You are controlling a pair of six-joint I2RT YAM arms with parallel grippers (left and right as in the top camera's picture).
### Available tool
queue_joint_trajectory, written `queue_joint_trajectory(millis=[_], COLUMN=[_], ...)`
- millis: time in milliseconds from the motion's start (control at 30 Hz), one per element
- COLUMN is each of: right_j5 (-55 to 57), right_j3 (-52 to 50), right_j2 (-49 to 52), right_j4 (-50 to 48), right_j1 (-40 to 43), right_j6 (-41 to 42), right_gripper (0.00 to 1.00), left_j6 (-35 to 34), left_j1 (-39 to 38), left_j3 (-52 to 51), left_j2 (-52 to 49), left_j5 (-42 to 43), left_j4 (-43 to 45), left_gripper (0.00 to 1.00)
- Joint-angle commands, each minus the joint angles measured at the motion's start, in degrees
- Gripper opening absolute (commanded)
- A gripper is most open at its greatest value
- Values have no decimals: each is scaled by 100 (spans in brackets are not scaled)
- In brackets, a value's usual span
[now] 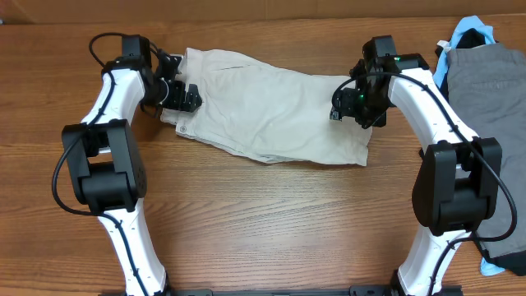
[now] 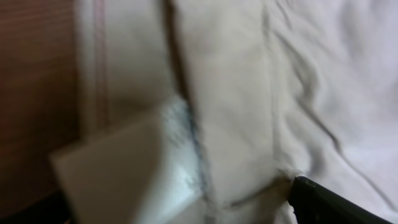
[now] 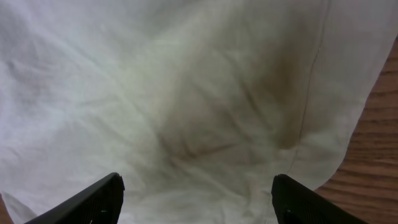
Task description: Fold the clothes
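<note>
The pale beige shorts lie flat across the back of the wooden table, with the waistband end at the left and the leg hems at the right. My left gripper sits at the waistband end. In the left wrist view it looks open, and the waistband and a blurred white label lie between its fingers. My right gripper hovers over the hem end. In the right wrist view it is wide open over wrinkled beige cloth.
A grey garment lies at the right edge of the table, with light blue cloth and black cloth behind it. More blue cloth shows at the lower right. Bare wood shows beside the hem.
</note>
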State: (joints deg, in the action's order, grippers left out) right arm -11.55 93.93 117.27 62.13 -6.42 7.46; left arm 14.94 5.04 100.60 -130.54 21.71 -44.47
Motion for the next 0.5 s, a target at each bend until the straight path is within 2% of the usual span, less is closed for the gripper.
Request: queue_joint_trajectory(millis=[0, 167, 233, 300, 367, 433, 467], right_j5=[39, 39, 37, 35, -15, -116, -188], right_j3=[-35, -35, -35, -33, -33, -33, -20], right_j2=[-238, -238, -240, -240, -240, -240, -243], right_j4=[-33, -28, -28, -33, -55, -98, -114], right_j1=[4, 4, 4, 4, 4, 4, 4], right_j6=[24, 24, 24, 24, 26, 24, 24], right_gripper=[80, 79, 79, 79, 78, 75, 74], left_j6=[-138, -391, -595, -798, -918, -942, -940], left_j1=[-225, -442, -505, -544, -595, -636, -643], left_j3=[74, 33, 7, -4, -4, -4, -4], left_j2=[-166, -387, -472, -535, -610, -662, -664], left_j5=[380, 328, 321, 321, 321, 323, 321], left_j4=[-127, -225, -225, -229, -227, -221, -227], left_gripper=[95, 93, 87, 72, 47, 8, 4])
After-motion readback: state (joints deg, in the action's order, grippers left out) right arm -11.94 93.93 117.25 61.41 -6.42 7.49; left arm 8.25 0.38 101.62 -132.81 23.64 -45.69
